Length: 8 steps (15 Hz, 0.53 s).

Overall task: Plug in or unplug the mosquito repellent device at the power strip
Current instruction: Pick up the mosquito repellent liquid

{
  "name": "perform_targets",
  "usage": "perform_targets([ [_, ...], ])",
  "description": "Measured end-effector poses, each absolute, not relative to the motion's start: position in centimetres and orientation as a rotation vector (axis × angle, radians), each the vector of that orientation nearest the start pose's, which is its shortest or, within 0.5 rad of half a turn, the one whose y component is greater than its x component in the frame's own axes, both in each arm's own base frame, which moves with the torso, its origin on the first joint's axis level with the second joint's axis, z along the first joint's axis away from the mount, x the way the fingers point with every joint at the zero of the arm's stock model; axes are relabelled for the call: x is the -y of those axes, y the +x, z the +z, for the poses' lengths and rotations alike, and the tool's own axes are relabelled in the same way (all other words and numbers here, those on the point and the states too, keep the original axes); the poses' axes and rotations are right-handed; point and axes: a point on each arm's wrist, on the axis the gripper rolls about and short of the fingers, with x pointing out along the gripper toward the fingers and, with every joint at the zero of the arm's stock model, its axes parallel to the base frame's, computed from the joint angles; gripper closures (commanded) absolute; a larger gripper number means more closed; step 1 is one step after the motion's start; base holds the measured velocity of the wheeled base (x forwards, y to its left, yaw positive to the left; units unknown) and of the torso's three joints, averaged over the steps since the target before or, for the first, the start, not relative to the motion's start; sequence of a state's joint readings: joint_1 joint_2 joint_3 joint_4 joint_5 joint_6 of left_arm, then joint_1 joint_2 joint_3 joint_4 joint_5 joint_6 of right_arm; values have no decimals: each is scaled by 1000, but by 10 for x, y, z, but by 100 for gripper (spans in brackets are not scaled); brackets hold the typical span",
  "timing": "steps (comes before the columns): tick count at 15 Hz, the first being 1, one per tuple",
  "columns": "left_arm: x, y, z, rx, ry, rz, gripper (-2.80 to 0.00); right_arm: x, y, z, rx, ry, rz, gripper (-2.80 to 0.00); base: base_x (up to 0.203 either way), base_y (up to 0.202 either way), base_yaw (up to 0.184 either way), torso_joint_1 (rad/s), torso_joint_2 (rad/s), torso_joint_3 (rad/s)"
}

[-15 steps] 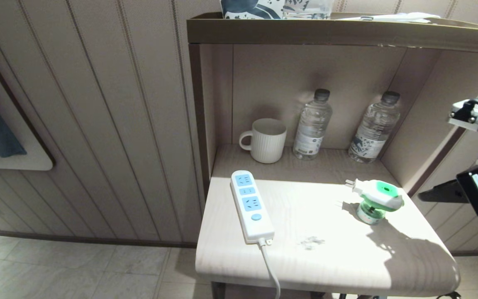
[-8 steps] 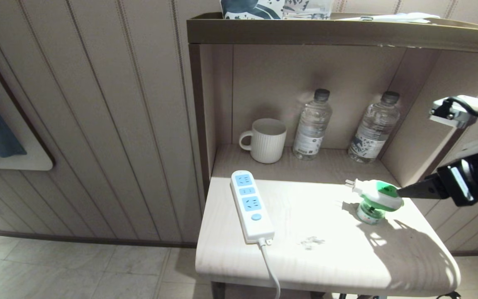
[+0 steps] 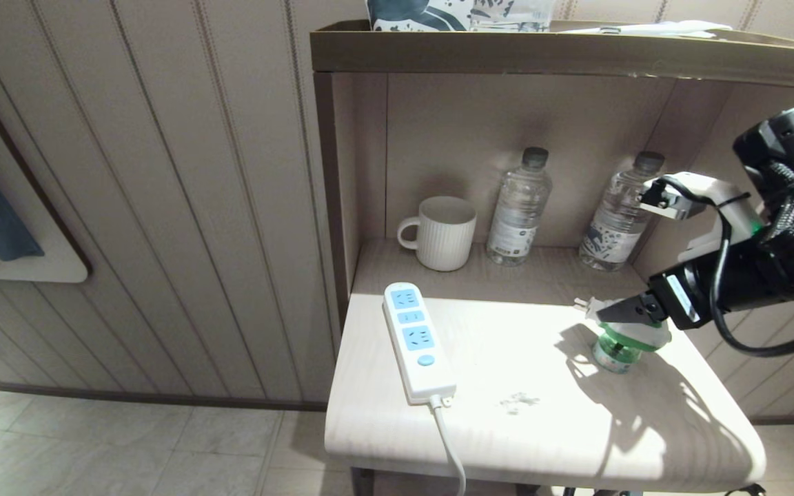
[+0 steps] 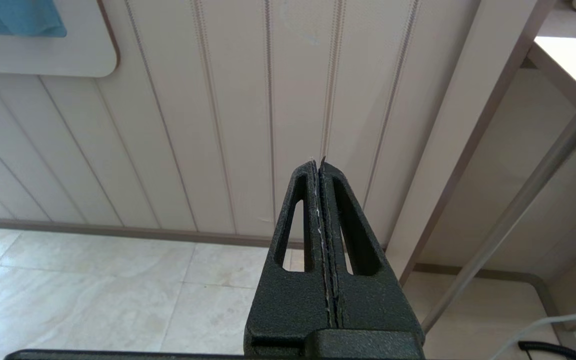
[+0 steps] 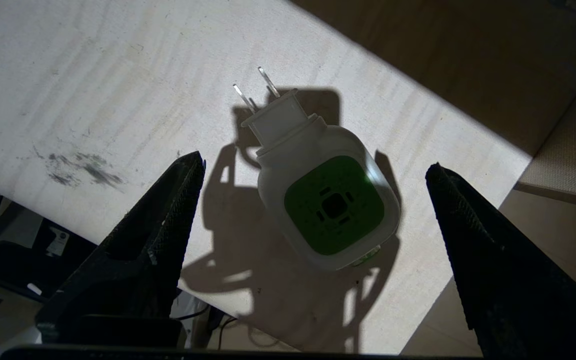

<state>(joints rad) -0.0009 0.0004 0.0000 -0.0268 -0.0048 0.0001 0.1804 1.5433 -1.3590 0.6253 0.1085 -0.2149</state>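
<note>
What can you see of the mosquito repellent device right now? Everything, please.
The mosquito repellent device is a small white plastic head with a square green vented top, two bare metal prongs on a stubby plug and a translucent green bottle beneath. It stands upright and unplugged on the table, on its right side, prongs toward the power strip. The right gripper hovers above it, jaws wide, not touching.
</note>
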Motion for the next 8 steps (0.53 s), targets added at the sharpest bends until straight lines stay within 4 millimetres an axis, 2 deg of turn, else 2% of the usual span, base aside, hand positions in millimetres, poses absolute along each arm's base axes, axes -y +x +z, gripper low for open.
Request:
perform_targets([
  [8, 0, -23, 78, 27, 0, -5, 0, -47, 252, 262, -807, -254, 306, -280, 0, 0, 0, 0, 0, 0],
])
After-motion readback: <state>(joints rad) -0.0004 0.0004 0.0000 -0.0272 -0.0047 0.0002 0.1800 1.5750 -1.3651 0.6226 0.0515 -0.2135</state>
